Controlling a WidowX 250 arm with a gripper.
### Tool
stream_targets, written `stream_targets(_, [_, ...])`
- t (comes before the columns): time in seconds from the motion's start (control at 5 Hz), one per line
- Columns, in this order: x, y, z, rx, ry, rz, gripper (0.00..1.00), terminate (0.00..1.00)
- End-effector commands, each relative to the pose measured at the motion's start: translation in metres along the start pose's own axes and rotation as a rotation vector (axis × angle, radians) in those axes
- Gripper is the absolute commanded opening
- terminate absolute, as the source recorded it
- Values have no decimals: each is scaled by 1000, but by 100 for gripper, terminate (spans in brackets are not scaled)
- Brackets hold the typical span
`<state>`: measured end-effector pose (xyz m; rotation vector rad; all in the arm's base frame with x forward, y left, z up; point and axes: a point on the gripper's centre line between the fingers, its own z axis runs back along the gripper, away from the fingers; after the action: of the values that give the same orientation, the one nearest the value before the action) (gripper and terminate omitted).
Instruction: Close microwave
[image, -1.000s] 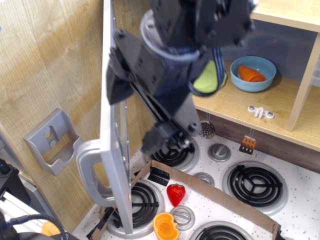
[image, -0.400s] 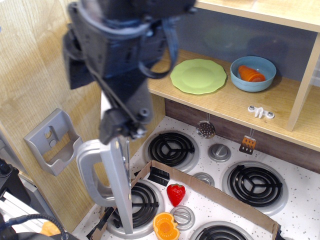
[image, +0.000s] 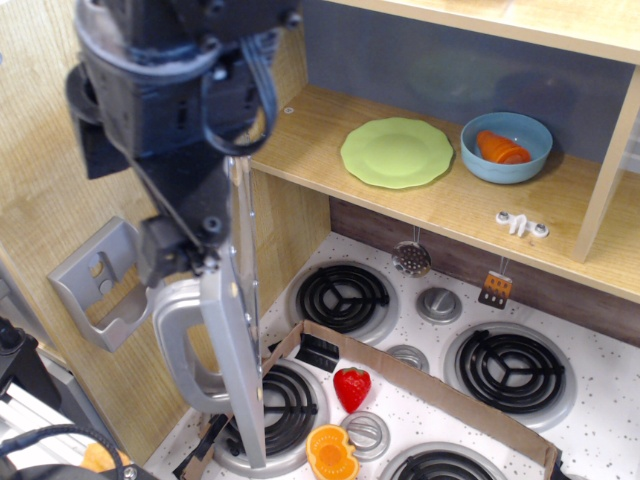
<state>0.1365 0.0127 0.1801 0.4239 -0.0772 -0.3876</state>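
Gripper (image: 185, 255) grip unclear, against microwave (image: 235, 330) door's outer side, grey door ajar, loop handle leftward

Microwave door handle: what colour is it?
Grey. The chunky loop handle on the microwave door shows best in the observation.image view.

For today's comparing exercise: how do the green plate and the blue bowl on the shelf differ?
The green plate is flat, wide and bare; the blue bowl is deeper, narrower and holds an orange item. The plate sits left of the bowl. Both are round and rest on the wooden shelf.
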Motion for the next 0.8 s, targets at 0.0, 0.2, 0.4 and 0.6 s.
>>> stream_targets(0.0, [2, 10, -12, -16, -15, -2, 100, 0])
stream_targets(0.2, [8, 9, -19, -41, -58, 9, 100, 0])
stream_targets(0.4, [10, 3, -29, -47, -100, 20, 100, 0])
stream_targets(0.6, [22, -1, -32, -63, -187, 28, 100, 0])
